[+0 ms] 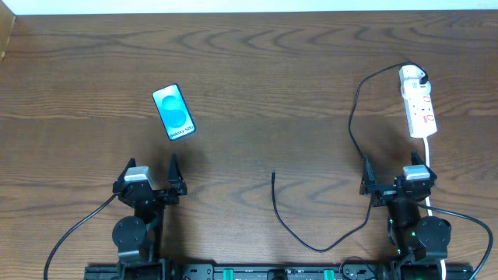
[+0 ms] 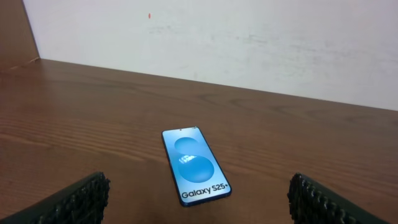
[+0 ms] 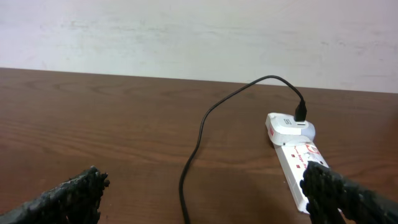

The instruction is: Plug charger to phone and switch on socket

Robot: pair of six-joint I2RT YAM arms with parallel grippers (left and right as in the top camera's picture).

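Note:
The phone (image 1: 173,112) lies flat on the table, blue screen up, ahead of my left gripper (image 1: 151,173); the left wrist view shows the phone (image 2: 196,166) between and beyond the open fingers (image 2: 78,200). The socket (image 1: 418,105) is a white strip at the far right, with the charger's white plug head (image 1: 412,75) seated in its far end. The charger's black cable (image 1: 352,128) loops down to a free tip (image 1: 273,174) near the table's middle. My right gripper (image 1: 396,176) stands open near the socket's front end, nothing in it. In the right wrist view the cable (image 3: 200,134) runs between the fingers, the socket (image 3: 298,165) partly behind the right finger's tip.
The socket's white cord (image 1: 429,159) runs back past the right arm. A white wall (image 2: 249,43) stands behind the wooden table (image 1: 264,70).

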